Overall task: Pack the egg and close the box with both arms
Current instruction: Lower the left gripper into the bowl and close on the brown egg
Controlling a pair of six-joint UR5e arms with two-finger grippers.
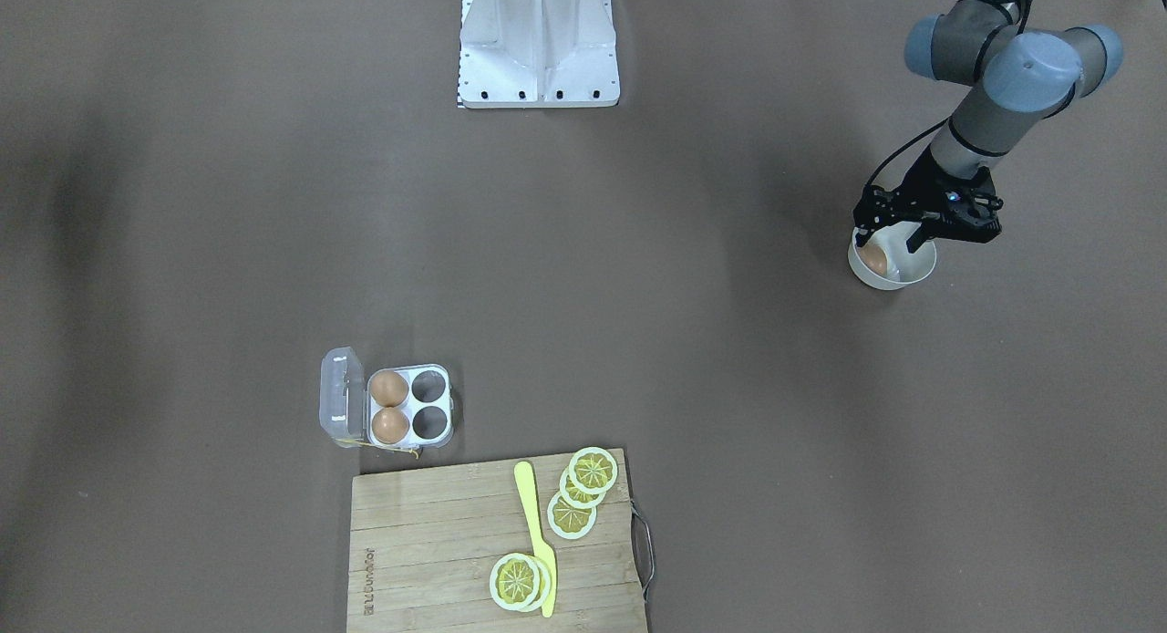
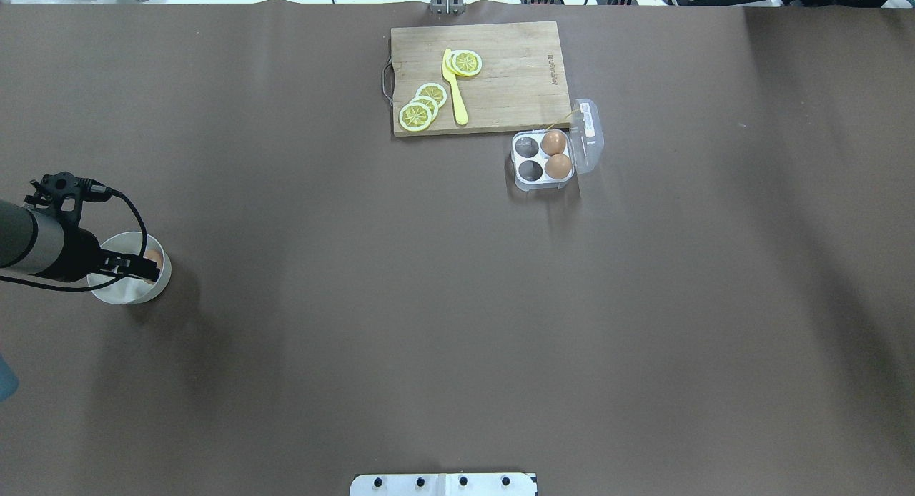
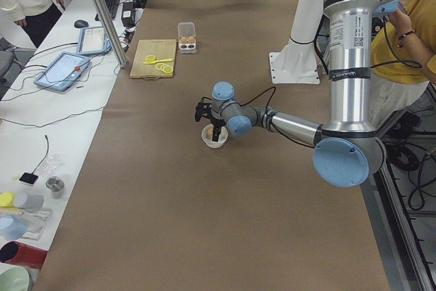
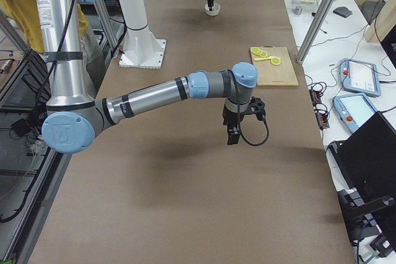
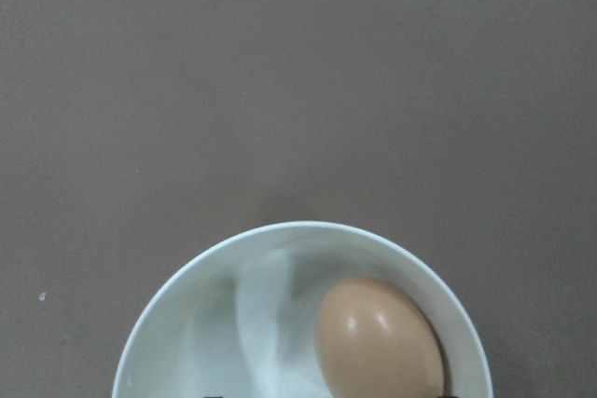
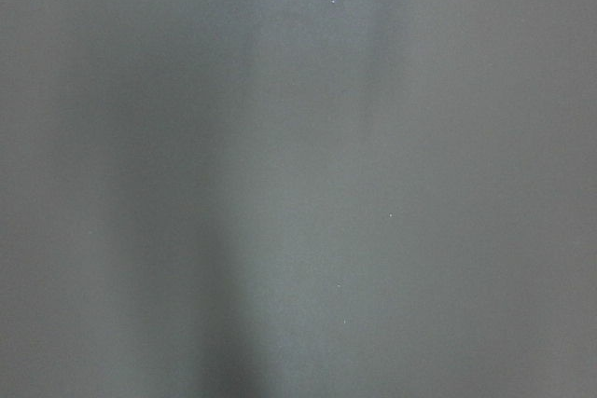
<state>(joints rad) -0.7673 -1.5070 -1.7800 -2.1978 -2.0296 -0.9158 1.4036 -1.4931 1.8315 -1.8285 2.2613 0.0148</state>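
A brown egg [image 1: 873, 259] lies in a white bowl [image 1: 921, 270] at the table's left end; the left wrist view shows it close up [image 5: 378, 342]. My left gripper [image 1: 890, 241] is open and reaches down into the bowl, fingers either side of the egg. The clear egg box [image 1: 439, 405] stands open, lid [image 1: 339, 398] flipped back, with two brown eggs [image 1: 389, 407] in the cells by the hinge and two cells empty. My right gripper [image 4: 234, 133] hangs over bare table, far from the box; I cannot tell if it is open or shut.
A wooden cutting board [image 1: 428, 542] with lemon slices [image 1: 583, 492] and a yellow knife [image 1: 536, 533] lies right beside the box. The white robot base [image 1: 538, 45] stands at the table's edge. People stand off the table's long sides in the left side view.
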